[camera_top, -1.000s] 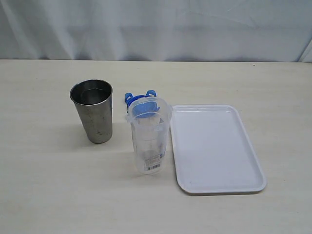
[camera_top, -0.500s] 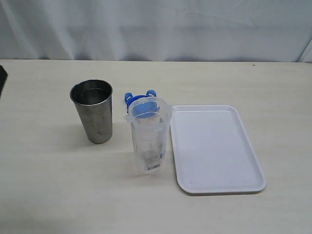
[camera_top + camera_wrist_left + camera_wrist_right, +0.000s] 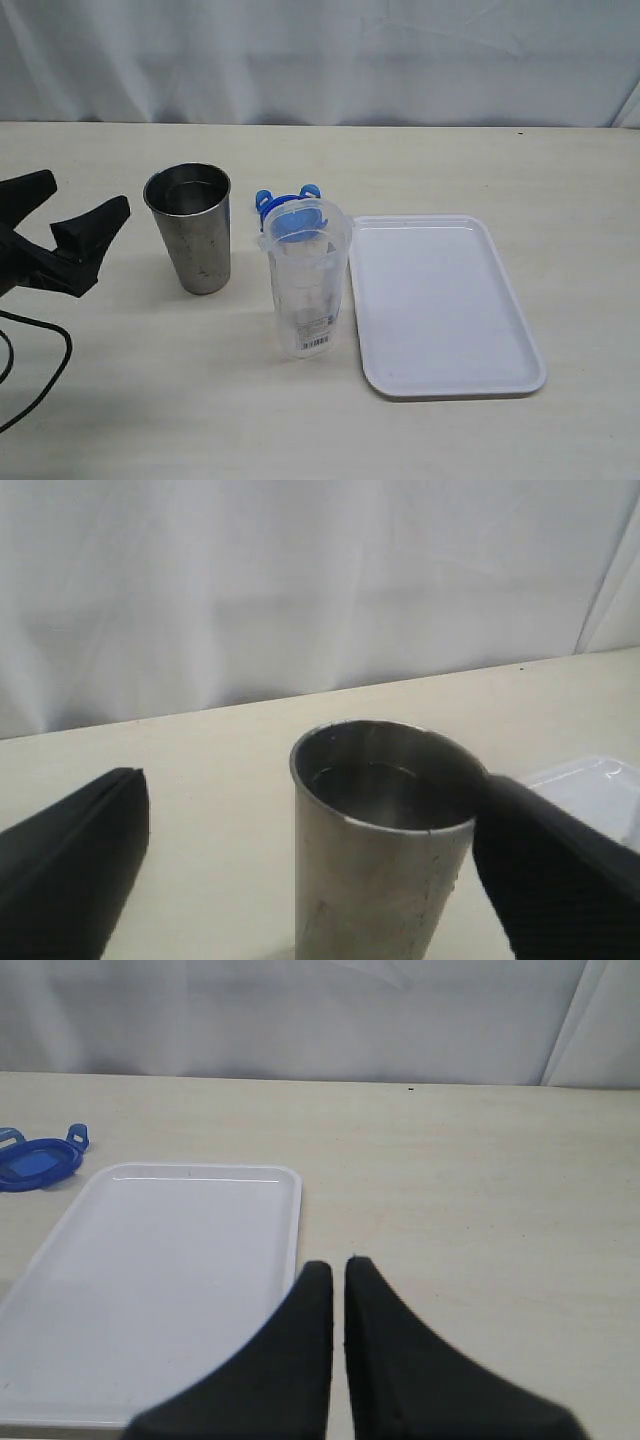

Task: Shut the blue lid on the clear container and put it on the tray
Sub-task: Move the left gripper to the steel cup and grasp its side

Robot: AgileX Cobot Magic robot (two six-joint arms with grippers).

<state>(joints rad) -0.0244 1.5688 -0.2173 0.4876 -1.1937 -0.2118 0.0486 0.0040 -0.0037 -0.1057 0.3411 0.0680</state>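
Blue lid (image 3: 38,1160) lies flat on the table at the far side of the clear container (image 3: 307,285), which stands just left of the tray (image 3: 440,300). The left gripper (image 3: 85,195) hangs at the left, jaws spread wide and empty, facing the steel cup (image 3: 192,240). I'd steer it straight to that cup to grip it. The right gripper (image 3: 338,1270) is pinched closed on nothing near the tray.

Clear container (image 3: 306,285) upright, uncapped, barcode label near base, blue lid (image 3: 38,1160) flat behind it, white tray (image 3: 440,300) just beside.
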